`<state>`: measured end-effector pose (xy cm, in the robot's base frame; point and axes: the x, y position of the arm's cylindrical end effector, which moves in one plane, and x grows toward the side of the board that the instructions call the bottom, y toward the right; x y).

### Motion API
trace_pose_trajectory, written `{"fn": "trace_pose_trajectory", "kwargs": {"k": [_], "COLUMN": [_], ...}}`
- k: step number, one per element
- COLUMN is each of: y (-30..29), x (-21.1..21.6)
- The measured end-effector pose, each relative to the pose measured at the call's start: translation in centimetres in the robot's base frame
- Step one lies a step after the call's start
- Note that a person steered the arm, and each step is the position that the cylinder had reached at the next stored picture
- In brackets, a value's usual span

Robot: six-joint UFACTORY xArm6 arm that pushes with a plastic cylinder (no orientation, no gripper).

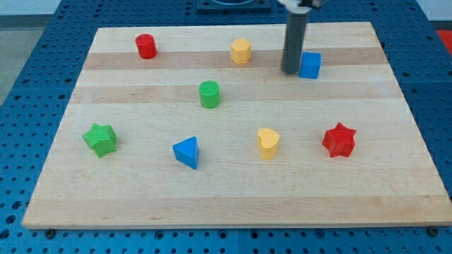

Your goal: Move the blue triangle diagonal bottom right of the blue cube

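The blue triangle (187,152) lies on the wooden board toward the view's bottom, left of centre. The blue cube (310,65) sits near the view's top right. My tip (290,70) rests on the board right beside the cube's left side, touching or nearly touching it. The tip is far from the blue triangle, which lies down and to the left of it.
A red cylinder (146,46) is at top left, a yellow hexagon block (241,51) at top centre, a green cylinder (209,94) mid-board. A green star (99,139) is at left, a yellow heart (268,142) and a red star (339,140) at lower right.
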<state>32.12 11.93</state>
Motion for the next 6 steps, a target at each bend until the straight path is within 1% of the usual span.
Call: {"fn": "trace_pose_trajectory", "kwargs": {"k": [1, 2, 3, 4, 5, 6], "y": [-1.9, 2.1, 4.1, 4.9, 7.0, 10.9], "x": [-2.3, -2.4, 2.6, 6.7, 4.2, 7.5]}}
